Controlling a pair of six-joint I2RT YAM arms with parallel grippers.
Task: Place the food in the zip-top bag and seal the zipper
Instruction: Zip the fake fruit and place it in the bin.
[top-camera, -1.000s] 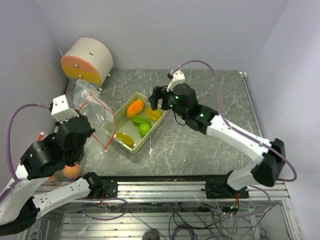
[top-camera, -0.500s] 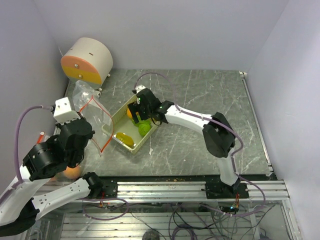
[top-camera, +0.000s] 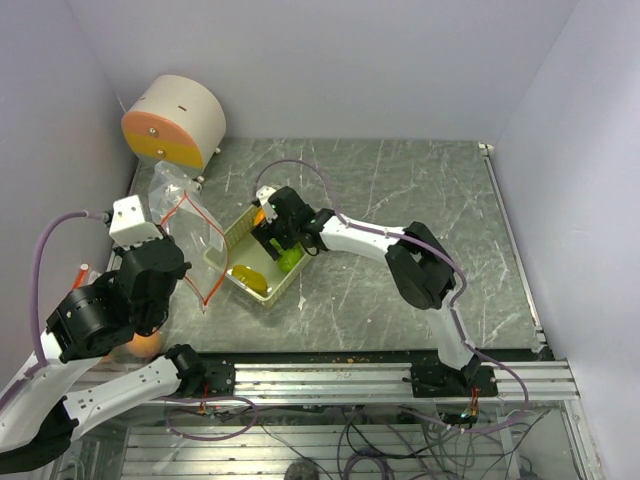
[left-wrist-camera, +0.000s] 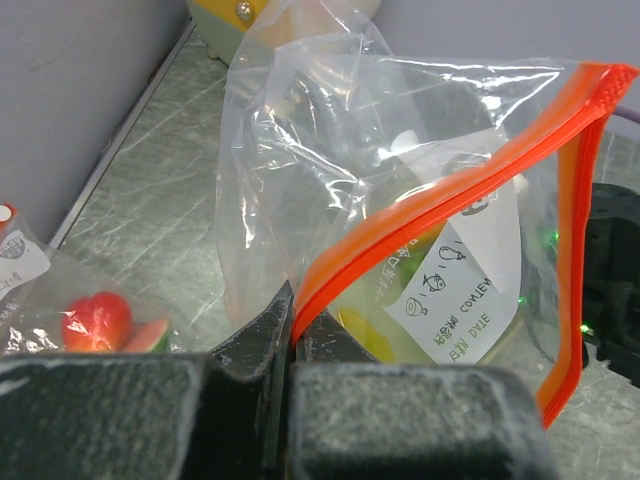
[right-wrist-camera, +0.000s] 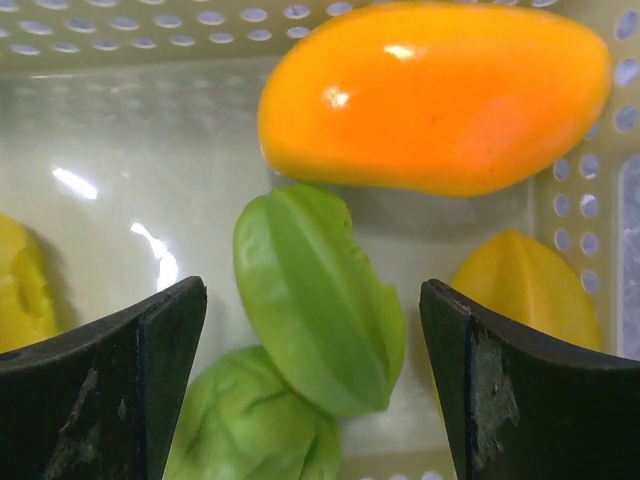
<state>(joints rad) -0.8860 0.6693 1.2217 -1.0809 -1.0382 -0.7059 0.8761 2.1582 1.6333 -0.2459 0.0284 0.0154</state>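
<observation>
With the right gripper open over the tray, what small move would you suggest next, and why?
Probably lower the right gripper and close on the ridged green fruit, framed by its open jaws, while the left gripper holds the bag by its zipper.

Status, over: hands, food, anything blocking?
Left hand shut on bag rim, mouth open. Right hand open, poised over green fruit in tray. Mango, yellow piece crowd it.

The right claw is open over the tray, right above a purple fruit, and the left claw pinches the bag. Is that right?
Not quite: it is a green fruit, not a purple one. The right wrist view shows the right gripper open over the tray, right above that fruit, while the left gripper pinches the bag.
</observation>
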